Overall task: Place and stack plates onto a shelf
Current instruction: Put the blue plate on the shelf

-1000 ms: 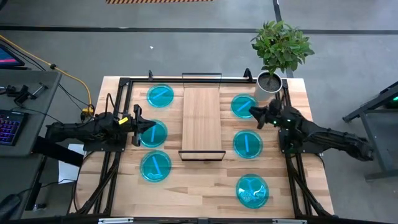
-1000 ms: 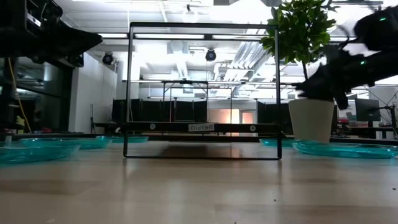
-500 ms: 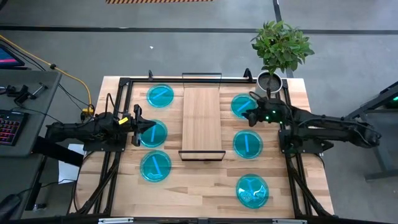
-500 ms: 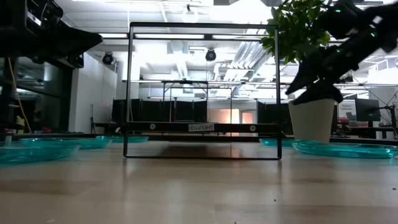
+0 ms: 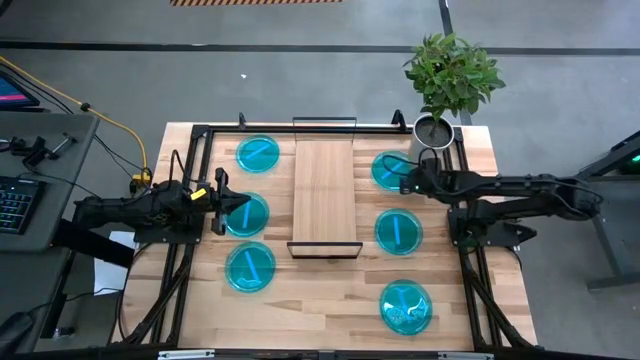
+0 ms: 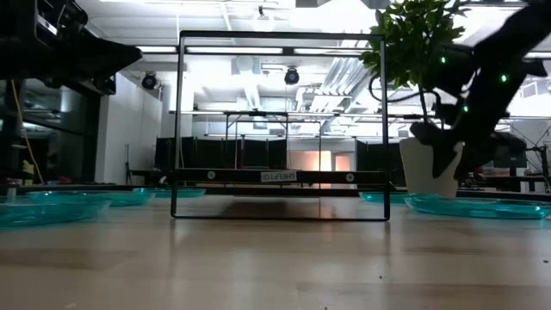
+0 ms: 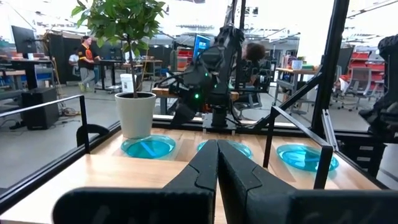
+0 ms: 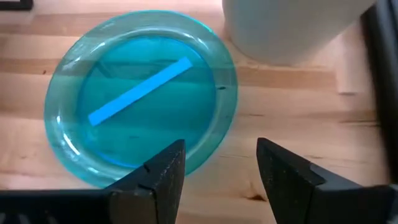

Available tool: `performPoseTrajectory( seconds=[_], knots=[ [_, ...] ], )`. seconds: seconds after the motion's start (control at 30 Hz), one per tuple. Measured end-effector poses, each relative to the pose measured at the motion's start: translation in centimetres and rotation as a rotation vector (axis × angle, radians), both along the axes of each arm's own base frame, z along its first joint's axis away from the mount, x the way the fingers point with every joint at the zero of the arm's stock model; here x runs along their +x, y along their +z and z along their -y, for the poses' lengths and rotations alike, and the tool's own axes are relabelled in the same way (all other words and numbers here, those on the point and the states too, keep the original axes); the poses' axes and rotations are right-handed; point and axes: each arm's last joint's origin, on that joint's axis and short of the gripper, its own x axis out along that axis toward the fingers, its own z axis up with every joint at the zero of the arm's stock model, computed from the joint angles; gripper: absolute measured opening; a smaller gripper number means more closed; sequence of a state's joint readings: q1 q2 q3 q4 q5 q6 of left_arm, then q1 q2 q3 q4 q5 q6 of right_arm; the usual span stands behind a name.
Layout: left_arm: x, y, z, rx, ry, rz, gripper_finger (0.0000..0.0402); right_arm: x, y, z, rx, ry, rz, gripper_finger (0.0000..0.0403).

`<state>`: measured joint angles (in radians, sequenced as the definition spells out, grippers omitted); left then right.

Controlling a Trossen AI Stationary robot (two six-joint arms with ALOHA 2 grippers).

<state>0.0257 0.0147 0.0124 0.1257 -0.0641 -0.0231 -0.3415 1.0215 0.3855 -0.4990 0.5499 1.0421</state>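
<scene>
Beside the white plant pot [image 5: 432, 131], the right gripper [image 8: 219, 171] hangs partly open, empty, over a translucent cyan plastic plate [image 8: 140, 96] right of the light-wood shelf [image 5: 325, 190]; the left gripper [image 5: 243, 203] is closed, empty.

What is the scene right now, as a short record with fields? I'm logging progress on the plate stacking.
shelf: bare, no plates on it
plates: six on the table, three each side of the shelf
right claw: open, low over the rim of the far right plate, beside the plant pot
left claw: shut, over the middle left plate
</scene>
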Motion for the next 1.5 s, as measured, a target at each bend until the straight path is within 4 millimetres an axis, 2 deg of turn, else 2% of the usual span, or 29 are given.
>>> performPoseTrajectory(
  seconds=[0.27,0.5,0.93,1.27,1.5],
  knots=[
    [0.0,0.0,0.0,0.000,0.000,0.000,0.0001,-1.1,-3.1,0.7,-0.056,-0.125,0.173,0.0183],
    [0.0,0.1,0.0,0.001,0.000,0.008,0.0001,-2.0,-4.3,1.4,-0.093,-0.196,0.319,0.0183],
    [0.0,0.1,-0.1,-0.004,0.036,0.009,0.0001,-2.1,-4.5,1.5,-0.091,-0.222,0.344,0.0181],
    [0.0,0.1,-0.2,-0.007,0.059,0.009,0.0001,-1.1,-5.2,2.1,-0.135,-0.246,0.361,0.0127],
    [0.0,0.1,-0.2,-0.007,0.059,0.008,0.0001,-1.1,-6.2,2.2,-0.126,-0.278,0.310,0.0105]
  ],
)
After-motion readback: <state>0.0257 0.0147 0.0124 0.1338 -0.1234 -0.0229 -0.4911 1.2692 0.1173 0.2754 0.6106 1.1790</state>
